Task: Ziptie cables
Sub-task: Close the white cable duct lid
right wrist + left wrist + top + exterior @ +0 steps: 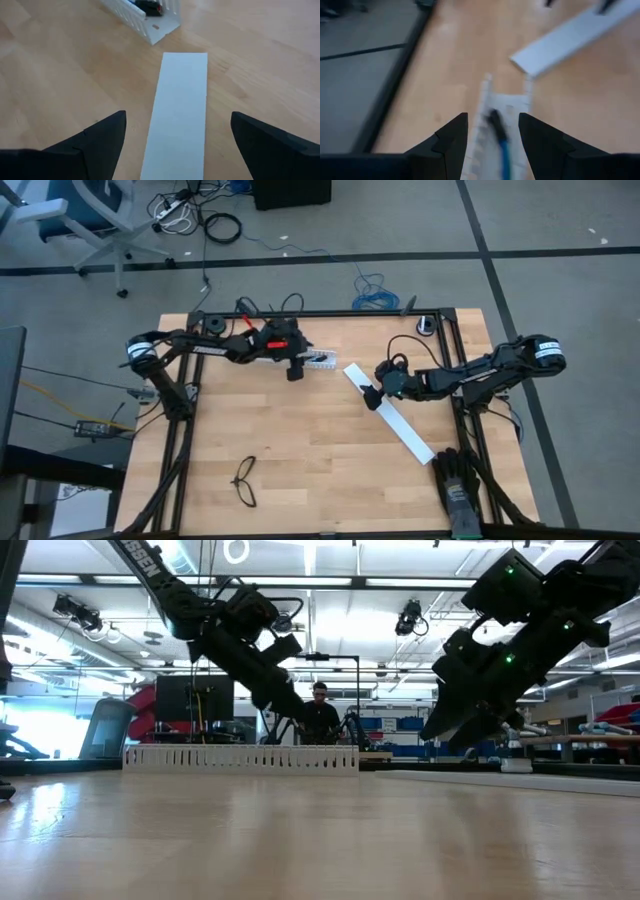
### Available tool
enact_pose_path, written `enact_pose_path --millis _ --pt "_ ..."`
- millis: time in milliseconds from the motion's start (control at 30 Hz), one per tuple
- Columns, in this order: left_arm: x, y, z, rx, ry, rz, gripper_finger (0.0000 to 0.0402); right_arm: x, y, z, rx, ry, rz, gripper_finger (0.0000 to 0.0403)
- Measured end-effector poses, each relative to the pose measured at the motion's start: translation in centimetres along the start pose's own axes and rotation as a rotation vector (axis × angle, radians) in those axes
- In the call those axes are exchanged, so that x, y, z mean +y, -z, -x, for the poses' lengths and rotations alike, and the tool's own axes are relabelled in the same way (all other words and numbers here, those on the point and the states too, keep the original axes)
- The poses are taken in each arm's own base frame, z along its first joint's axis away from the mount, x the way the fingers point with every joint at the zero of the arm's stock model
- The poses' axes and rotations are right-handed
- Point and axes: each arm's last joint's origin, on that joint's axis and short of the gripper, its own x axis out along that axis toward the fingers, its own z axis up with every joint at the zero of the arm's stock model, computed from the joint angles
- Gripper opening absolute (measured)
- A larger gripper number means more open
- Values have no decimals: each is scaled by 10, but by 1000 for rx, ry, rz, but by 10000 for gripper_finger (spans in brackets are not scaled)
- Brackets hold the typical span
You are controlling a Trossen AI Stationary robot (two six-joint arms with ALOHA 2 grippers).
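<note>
Nearest the front edge of the bench (300, 470), a pair of black glasses (245, 482) and a pair of dark gloves (458, 485) lie untouched, well clear of the work.

Mid-bench, the right gripper (372, 395) hovers over the far end of the flat white strip (181, 110). Its jaws stand fully apart, straddling the strip without touching it, and hold nothing.

Further back, the left gripper (492, 137) hangs over the white slotted cable duct (502, 125), jaws about half open and empty. The cables (499, 135) lie inside the duct; only a dark end and a blue wire can be made out there. The ziptie cannot be found in any view.

Assessment: the work appears to be at an early stage, the cables still seated in the duct and not yet bound. The next move likely calls for the left gripper to descend squarely into the narrow channel and close on the bundle without catching the duct's slotted walls.
</note>
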Motion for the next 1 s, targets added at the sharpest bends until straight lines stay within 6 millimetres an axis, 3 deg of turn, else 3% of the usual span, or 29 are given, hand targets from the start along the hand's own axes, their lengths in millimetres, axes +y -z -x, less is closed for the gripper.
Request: enact_pose_path --millis 133,367,567,833,1000 --pt "7 -7 -6 -16 -113 24 188 0 0 0 6 -3 58 345" --pt "10 -25 -3 -188 -151 167 188 0 1 0 20 -19 103 345" --pt "5 -26 -4 -179 -134 156 192 1 0 0 16 -28 57 345" --pt "-6 -28 -5 -169 -101 147 258 3 2 1 20 -37 10 345" --pt "-5 -29 -5 -185 -99 248 279 3 2 1 21 -38 20 345"
